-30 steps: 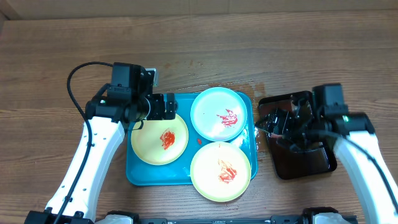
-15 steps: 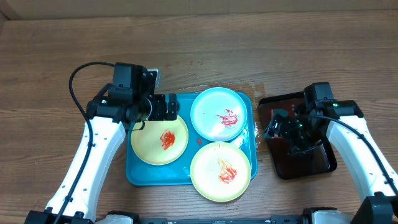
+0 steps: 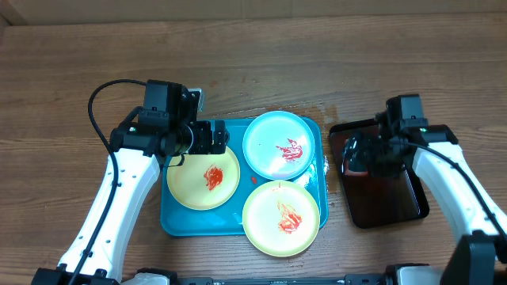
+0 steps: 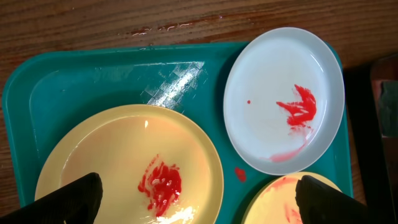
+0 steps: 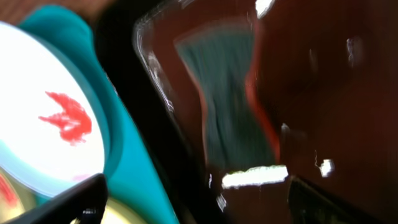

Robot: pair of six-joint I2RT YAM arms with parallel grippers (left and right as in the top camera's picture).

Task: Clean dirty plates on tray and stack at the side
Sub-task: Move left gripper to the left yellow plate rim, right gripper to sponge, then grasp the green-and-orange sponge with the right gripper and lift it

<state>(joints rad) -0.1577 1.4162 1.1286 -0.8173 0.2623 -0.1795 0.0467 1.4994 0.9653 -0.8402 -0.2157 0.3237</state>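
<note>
tray [image 3: 175,222]: turquoise, on bench [image 3: 253,55], front-centre
plates: all three on tray, each red-smeared
left yellow plate [image 3: 203,176]: tray's left half
light blue plate [image 3: 281,145]: back right corner
front yellow plate [image 3: 281,218]: front right, overhangs the rim
left gripper [image 3: 219,136]: fingers spread wide, empty, over tray's back-left part
right gripper [image 3: 352,154]: fingers spread, over dark tray [image 3: 396,207]; wrist view blurred
dark tray: just right of turquoise tray, reddish liquid inside
grey-green pad [image 5: 233,112]: lies in dark tray; contact with fingers can't tell
</note>
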